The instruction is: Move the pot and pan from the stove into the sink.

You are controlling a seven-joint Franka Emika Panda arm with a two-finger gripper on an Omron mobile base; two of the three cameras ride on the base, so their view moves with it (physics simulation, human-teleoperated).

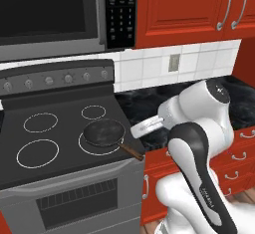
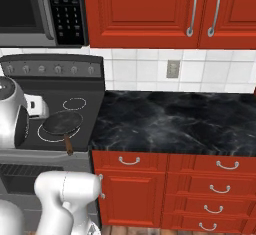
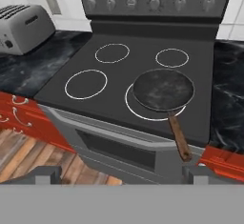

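Observation:
The pan (image 1: 103, 132) (image 2: 61, 121) (image 3: 163, 88) is a shallow dark frying pan resting on the front right ring of the stove (image 1: 60, 128) (image 3: 143, 65). Its brown handle (image 3: 179, 137) points out over the stove's front edge. My gripper (image 3: 121, 174) is open and holds nothing. It hangs in front of the stove and looks down at it, well short of the pan. The pot and the sink are out of view.
A silver toaster (image 3: 21, 27) stands on the dark counter left of the stove. A microwave (image 1: 50, 9) hangs above the cooktop. A dark marbled counter (image 2: 175, 119) runs to the stove's right, with red drawers below and red cabinets above.

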